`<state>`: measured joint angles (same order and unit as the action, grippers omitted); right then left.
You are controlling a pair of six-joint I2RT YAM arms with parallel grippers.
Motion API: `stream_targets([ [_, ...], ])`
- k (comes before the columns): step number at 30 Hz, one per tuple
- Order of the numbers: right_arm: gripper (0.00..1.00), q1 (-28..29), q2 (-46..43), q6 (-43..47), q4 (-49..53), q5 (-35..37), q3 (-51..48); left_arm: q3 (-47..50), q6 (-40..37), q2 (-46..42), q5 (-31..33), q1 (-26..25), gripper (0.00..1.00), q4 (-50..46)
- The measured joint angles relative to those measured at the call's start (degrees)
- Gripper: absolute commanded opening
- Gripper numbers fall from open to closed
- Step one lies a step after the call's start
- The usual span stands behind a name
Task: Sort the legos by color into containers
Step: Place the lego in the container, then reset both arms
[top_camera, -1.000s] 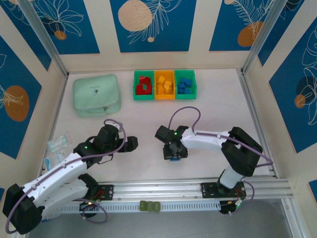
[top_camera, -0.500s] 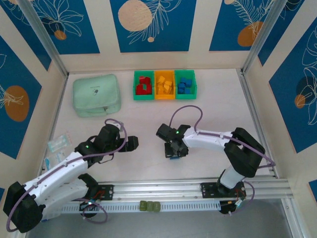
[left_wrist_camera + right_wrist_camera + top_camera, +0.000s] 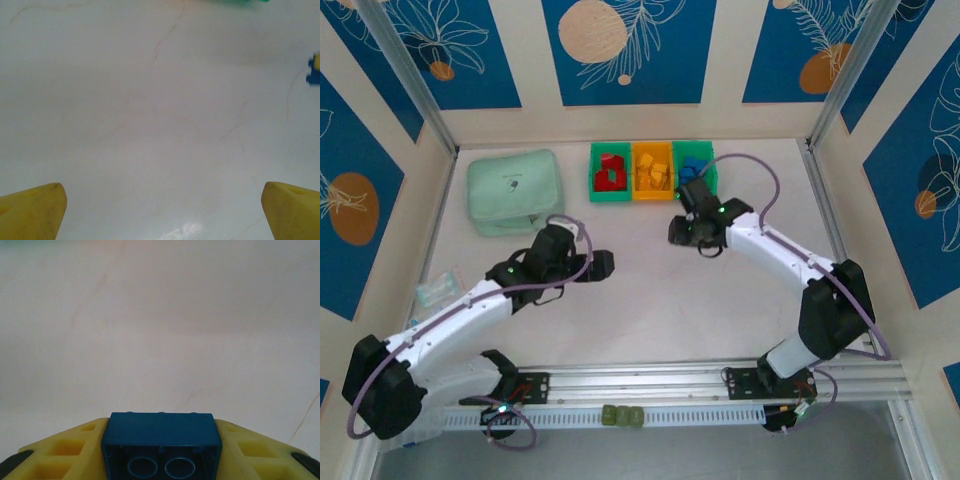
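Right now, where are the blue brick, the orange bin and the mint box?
blue brick [image 3: 161,430]: right wrist view, on its flat upper face.
orange bin [image 3: 652,197]: top view, on its near rim.
mint box [image 3: 515,192]: top view, middle of its lid.

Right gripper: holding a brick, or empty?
Holding. In the right wrist view, the right gripper clamps a blue brick between its yellow fingers.

right fingers [image 3: 65,450] clamped blue brick [image 3: 161,442], carried it toward bins [image 3: 620,197]; left arm [image 3: 470,310] reached forward.
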<state>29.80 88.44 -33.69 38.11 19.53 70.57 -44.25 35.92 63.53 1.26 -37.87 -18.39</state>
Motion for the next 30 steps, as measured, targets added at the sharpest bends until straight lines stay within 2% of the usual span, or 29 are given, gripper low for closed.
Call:
stream_targets([
  [5,0.47,-6.6,7.87,4.13,-3.06,0.13,10.08,-5.25,-0.92,6.4,-1.31,0.33,0.99,2.64],
  [15,0.48,-14.91,31.85,9.9,-4.02,-0.96,32.83,-12.55,-1.53,16.92,-5.18,2.93,0.99,6.99],
  [19,0.65,-16.74,40.26,11.82,-2.62,-1.38,43.82,-13.7,-1.49,18.88,-6.62,4.04,0.99,7.74],
  [23,0.75,-17.25,44.19,13.22,-0.7,-2.21,51.3,-13.9,-1.49,19.61,-7.41,5.16,0.99,8.17],
  [27,0.88,-17.0,43.01,13.86,-0.13,-2.71,51.98,-13.9,-1.51,19.61,-7.69,6.14,0.99,8.5],
  [30,0.99,-16.92,38.1,13.86,-2.16,-3.21,45.31,-13.9,-1.6,19.5,-7.69,7.15,0.99,8.57],
])
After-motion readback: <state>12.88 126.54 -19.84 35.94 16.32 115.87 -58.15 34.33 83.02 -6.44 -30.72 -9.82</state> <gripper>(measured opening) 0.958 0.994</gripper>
